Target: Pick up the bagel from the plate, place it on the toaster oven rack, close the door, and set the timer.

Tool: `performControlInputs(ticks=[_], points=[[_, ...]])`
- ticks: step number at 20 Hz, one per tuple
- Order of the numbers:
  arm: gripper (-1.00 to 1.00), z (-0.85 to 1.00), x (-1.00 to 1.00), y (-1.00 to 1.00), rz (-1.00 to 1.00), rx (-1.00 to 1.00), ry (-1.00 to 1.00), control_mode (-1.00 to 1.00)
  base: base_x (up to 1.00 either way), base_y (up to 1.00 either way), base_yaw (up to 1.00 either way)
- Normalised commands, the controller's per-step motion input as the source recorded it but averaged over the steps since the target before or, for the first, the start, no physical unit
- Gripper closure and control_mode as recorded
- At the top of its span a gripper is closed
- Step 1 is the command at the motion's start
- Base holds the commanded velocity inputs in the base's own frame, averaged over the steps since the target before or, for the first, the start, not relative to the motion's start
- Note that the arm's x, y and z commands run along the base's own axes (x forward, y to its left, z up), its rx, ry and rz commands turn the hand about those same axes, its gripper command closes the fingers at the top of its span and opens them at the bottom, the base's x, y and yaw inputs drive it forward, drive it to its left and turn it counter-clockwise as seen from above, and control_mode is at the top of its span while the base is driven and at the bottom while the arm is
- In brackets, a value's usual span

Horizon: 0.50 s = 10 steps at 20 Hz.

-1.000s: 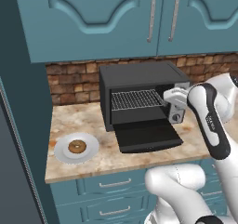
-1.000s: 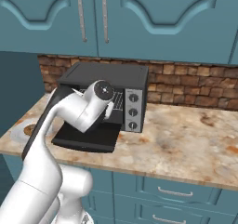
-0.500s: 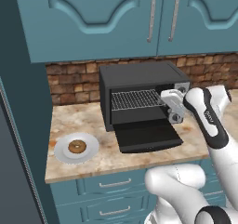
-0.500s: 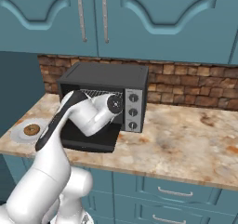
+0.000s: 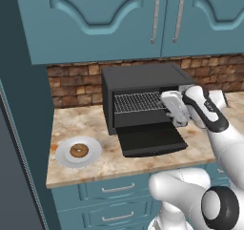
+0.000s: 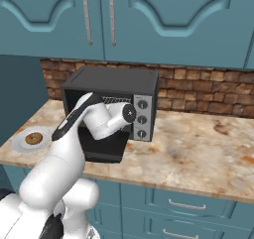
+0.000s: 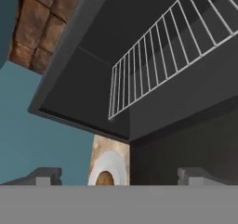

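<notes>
The bagel [image 5: 79,151] lies golden-brown in the middle of the pale plate [image 5: 63,156] on the counter, left of the black toaster oven [image 5: 141,78]. The oven's door [image 5: 150,141] hangs open and flat, and the wire rack [image 5: 138,101] shows inside the cavity. My gripper [image 5: 168,109] hovers at the right side of the oven mouth, above the door, open and holding nothing. In the hand view the fingertips [image 7: 44,176] stand wide apart, with the rack [image 7: 158,65] above and the bagel [image 7: 105,179] on the plate [image 7: 106,162] far below.
Three round knobs [image 6: 142,119] sit on the oven's right panel. A brick backsplash [image 6: 208,91] runs behind, with blue cabinets [image 5: 105,19] overhead. Bare marble counter [image 6: 198,144] stretches to the right of the oven. A dark tall panel [image 5: 19,129] bounds the left.
The hand has shifted slightly left toward the oven mouth while the elbow dropped and swung. The jaws stayed open. Bagel, plate and door have not moved.
</notes>
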Motion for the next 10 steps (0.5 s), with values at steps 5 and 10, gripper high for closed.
performControlInputs(ticks=[5, 10], points=[[-1.00, -0.24, 0.28, 0.00, -0.01, 0.00, 0.00, -1.00, 0.00, 0.00, 0.00], [-1.00, -0.21, 0.32, 0.11, 0.00, 0.00, 0.00, -1.00, 0.00, 0.00, 0.00]])
